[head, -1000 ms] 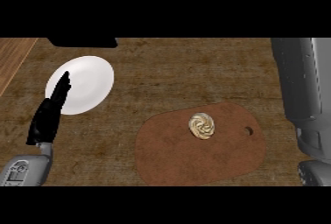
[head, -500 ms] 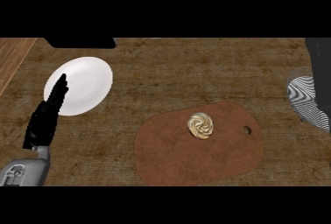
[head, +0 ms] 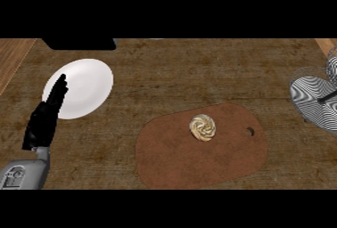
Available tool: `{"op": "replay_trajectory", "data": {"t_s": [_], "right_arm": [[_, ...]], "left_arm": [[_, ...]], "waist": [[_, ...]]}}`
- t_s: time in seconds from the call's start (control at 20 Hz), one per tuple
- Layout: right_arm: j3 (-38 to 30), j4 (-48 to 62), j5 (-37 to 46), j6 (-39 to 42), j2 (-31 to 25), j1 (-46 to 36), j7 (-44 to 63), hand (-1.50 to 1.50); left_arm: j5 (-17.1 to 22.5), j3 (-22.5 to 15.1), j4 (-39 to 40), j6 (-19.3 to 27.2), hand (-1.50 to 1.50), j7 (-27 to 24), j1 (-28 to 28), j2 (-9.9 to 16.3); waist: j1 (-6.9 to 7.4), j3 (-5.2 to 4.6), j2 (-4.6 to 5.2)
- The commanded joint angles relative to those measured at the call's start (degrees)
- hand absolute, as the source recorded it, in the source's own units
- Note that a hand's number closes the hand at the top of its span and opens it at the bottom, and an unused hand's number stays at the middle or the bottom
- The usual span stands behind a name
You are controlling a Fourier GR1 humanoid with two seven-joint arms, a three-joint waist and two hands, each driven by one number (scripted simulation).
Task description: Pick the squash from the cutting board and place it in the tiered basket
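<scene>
**Counter stock, seen from my head**

Squash point(head: 203, 128): pale, swirled, lying on the brown cutting board point(head: 197, 162), near its upper middle. Tiered basket point(head: 318, 100): wire mesh, at the right edge, well apart from the squash. White plate point(head: 82, 87): upper left on the counter point(head: 184, 71). My left robot hand point(head: 46, 121): fingers straight, holding nothing, tips overlapping the plate's left rim. My right robot hand: out of view
</scene>
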Motion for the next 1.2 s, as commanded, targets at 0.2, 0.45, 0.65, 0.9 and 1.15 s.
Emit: {"op": "replay_trajectory", "data": {"t_s": [0.2, 0.45, 0.65, 0.9, 1.15], "right_arm": [[-3.28, 3.31, -4.80, -2.36, -5.00, 4.56, -8.88, 1.50], [-6.87, 1.45, -10.83, -2.53, -5.32, 8.86, -13.68, 1.50], [-8.02, 0.75, -13.98, -0.46, -4.07, 8.50, -13.09, 1.50], [-14.85, 0.22, -20.62, -3.62, -1.00, 11.91, -9.17, -1.50], [-16.10, -4.78, -23.33, -11.94, 0.19, 17.22, -14.04, -1.50]], "left_arm": [[0.86, 1.64, -2.36, -2.54, 0.00, 3.46, -1.23, 1.29], [1.14, 3.40, 2.40, -3.00, 0.00, -1.54, -0.12, 1.31], [-2.52, 0.48, 0.42, -0.01, 0.00, 2.28, -2.34, -1.70], [-3.38, -0.51, -0.33, 1.00, 0.00, 0.79, 0.18, -3.19], [-1.79, 1.48, 1.64, -1.28, 0.00, -0.78, -0.65, -1.53]], "waist": [[0.24, 0.05, 0.00], [-0.36, 0.03, -0.05], [-0.23, 0.03, -0.07], [-0.39, 0.04, -0.14], [-0.67, 0.05, -0.07]]}}
